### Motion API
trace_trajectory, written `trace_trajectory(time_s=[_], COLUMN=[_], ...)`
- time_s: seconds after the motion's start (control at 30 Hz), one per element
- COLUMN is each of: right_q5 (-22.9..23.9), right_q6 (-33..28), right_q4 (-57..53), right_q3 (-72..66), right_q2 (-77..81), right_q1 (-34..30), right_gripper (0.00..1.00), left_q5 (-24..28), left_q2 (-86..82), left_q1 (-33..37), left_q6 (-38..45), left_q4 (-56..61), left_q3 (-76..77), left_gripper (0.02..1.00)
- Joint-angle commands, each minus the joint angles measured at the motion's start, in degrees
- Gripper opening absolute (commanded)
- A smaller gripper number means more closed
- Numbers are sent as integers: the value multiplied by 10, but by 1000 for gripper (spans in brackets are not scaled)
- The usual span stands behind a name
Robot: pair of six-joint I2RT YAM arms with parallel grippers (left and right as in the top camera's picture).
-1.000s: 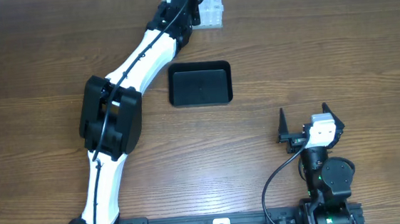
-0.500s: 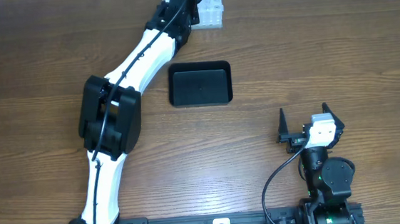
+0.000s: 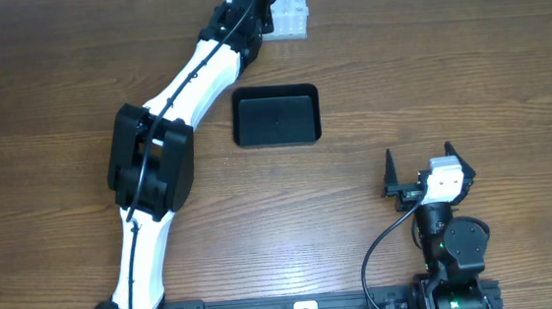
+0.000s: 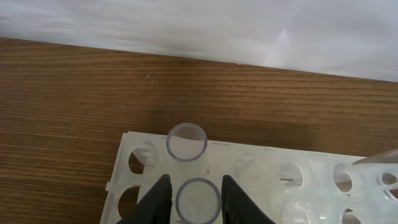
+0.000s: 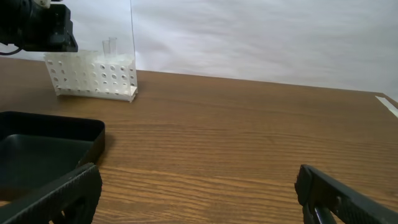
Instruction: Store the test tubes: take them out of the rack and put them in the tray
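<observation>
1. The right gripper (image 3: 421, 168) sits on the near side of the tray (image 3: 274, 91), off to its right and well apart from it, close to its own arm base. Its jaws are spread wide and hold nothing. In the right wrist view this gripper (image 5: 199, 205) faces across the bare wooden table (image 3: 466, 61).

2. The tray is black, rectangular and shallow, and rests flat on the table between the two grippers. Its wall (image 5: 93, 134) appears in the right wrist view.

3. The rack (image 3: 293, 17) is clear plastic and stands beyond the tray, just to the right of the left arm's wrist.

4. The left gripper (image 4: 196, 200) is positioned over the rack (image 4: 249, 174), on the far side of the tray. Its jaws are closed in against both sides of an upright test tube (image 4: 198, 214) seated in a rack hole.

5. A second test tube (image 4: 186, 155) stands upright in the next hole, farther from the tray.
</observation>
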Motion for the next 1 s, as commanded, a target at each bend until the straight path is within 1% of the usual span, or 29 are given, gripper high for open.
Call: trace_trajectory(time_s=[0.03, 0.4, 0.6, 0.63, 0.7, 1.0], right_q5=[-4, -5, -4, -5, -4, -5], right_q6=[-1, -1, -1, -1, -1, -1], right_q4=[-2, -2, -2, -2, -2, -2], right_q3=[-3, -3, -3, -3, -3, -3], right_q2=[-3, -3, -3, -3, -3, -3], right_q1=[-4, -4, -4, -4, -4, -4], right_gripper=[991, 991, 991, 993, 993, 991], left_q5=[-1, -1, -1, -1, -1, -1], left_q2=[-24, -24, -30, -31, -33, -53], left_q1=[4, 4, 4, 4, 5, 7], left_q6=[-6, -6, -6, -6, -6, -6], left_q4=[1, 2, 1, 1, 1, 1], left_q3=[14, 14, 14, 14, 14, 14], left_gripper=[191, 174, 128, 86, 73, 64])
